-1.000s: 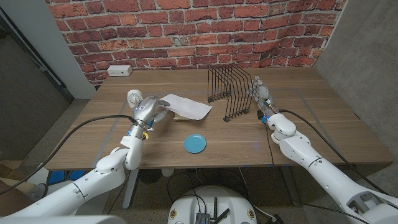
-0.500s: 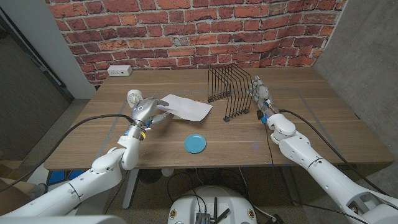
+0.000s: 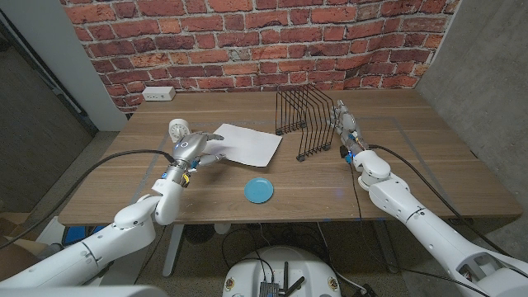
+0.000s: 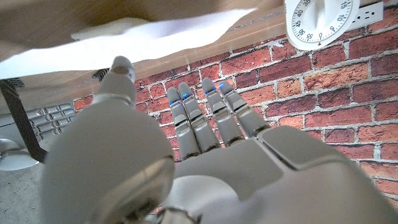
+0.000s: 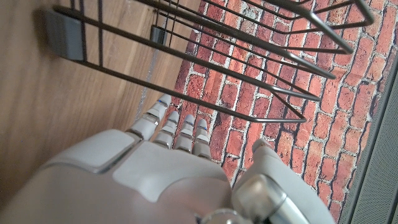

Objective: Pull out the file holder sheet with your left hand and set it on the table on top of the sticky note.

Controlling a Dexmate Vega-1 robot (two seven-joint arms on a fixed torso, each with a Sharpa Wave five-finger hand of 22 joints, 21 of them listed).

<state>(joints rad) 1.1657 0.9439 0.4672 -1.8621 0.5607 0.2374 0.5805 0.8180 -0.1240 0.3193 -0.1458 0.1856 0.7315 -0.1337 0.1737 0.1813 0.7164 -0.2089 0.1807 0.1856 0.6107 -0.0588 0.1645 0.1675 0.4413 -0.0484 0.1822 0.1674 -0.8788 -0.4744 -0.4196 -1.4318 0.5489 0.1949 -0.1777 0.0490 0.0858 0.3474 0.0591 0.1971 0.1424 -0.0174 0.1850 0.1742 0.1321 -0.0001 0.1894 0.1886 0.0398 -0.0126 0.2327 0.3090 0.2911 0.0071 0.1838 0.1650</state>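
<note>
The white sheet [image 3: 245, 144] is still partly raised off the table, left of the black wire file holder [image 3: 305, 124]. No sticky note shows in the head view beside or around the sheet. My left hand [image 3: 195, 148] is at the sheet's left edge, fingers pointing toward it. In the left wrist view its fingers [image 4: 205, 118] are straight and apart with nothing between them, and the sheet [image 4: 155, 38] is just beyond the thumb tip. My right hand [image 3: 345, 129] stands on edge against the holder's right side, fingers extended. The holder's wires [image 5: 205, 56] pass just past its fingertips.
A white kitchen timer [image 3: 179, 128] stands just behind my left hand. A small blue plate [image 3: 259, 190] sits near the table's front middle. A wall outlet [image 3: 157, 93] is at the back left. The brick wall runs behind the table.
The sheet has come lower but is still partly raised, covering the tan note that showed beneath it. My left hand has eased back to the sheet's left edge. The right hand is unchanged.
</note>
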